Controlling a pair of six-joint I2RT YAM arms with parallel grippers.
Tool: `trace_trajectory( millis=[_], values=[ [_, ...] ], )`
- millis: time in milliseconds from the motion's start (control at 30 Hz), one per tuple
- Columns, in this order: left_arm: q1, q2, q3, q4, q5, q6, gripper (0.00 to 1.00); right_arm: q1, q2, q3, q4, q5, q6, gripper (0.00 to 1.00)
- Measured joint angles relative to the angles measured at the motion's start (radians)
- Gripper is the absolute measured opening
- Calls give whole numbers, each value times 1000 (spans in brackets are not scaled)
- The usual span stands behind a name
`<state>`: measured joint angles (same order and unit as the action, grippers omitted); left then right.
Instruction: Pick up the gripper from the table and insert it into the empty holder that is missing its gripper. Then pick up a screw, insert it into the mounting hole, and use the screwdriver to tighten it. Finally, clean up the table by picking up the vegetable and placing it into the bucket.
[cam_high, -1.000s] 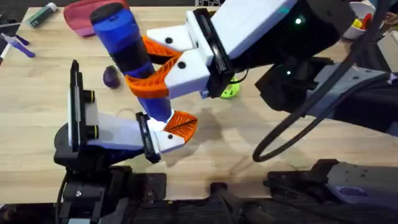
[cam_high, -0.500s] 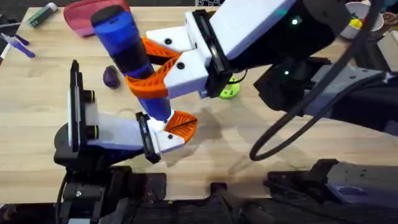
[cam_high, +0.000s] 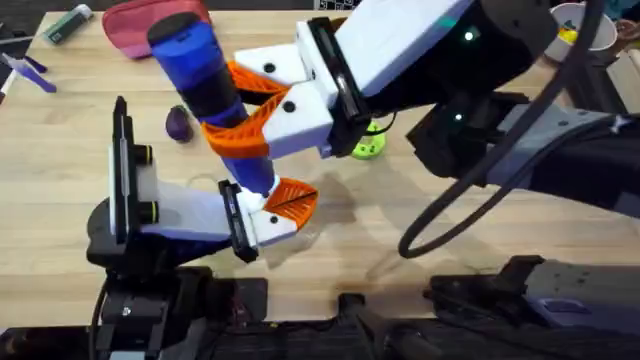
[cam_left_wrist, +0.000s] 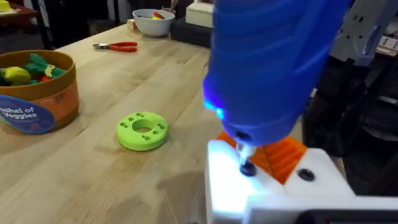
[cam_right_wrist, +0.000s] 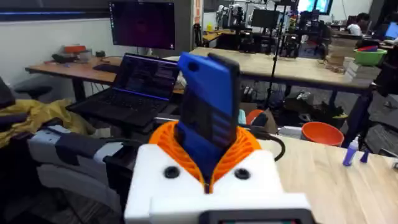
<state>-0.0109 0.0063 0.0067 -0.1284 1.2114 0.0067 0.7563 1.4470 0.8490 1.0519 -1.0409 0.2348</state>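
My right gripper (cam_high: 224, 102) reaches across the table and is shut on the blue screwdriver (cam_high: 205, 80), which stands nearly upright. In the right wrist view the screwdriver (cam_right_wrist: 208, 115) sits clamped between the orange fingers (cam_right_wrist: 249, 146). Its thin metal tip (cam_left_wrist: 244, 160) rests on a dark screw in the white holder (cam_left_wrist: 233, 193) at my left arm's tip (cam_high: 262, 215). The orange gripper piece (cam_left_wrist: 283, 155) sits in that holder, also showing as the orange wedge (cam_high: 290, 200). The purple vegetable (cam_high: 178, 123) lies on the table to the far left. The bucket (cam_left_wrist: 37, 93) holds yellow and green toy food.
A green ring (cam_left_wrist: 142, 130) lies on the table beside the bucket. Red-handled pliers (cam_left_wrist: 118, 46) and a white bowl (cam_left_wrist: 152, 22) are farther off. A pink case (cam_high: 140, 25), a green marker (cam_high: 68, 22) and purple pens (cam_high: 30, 70) lie at the far left edge.
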Motion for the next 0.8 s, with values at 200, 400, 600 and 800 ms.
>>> trace_trajectory(
  millis=[200, 400, 600, 800],
  values=[
    [0, 0, 0, 0, 0, 0, 18, 0, 0, 0, -1, -3, 1, 25],
    [0, 0, 0, 0, -1, 0, 18, 0, 20, 6, 5, -8, 3, 25],
    [0, 0, 0, 0, -3, -1, 18, 0, 33, 13, 7, -12, 8, 25],
    [0, 0, 0, 0, -3, -1, 18, 0, 33, 13, 6, -14, 8, 25]
  ],
)
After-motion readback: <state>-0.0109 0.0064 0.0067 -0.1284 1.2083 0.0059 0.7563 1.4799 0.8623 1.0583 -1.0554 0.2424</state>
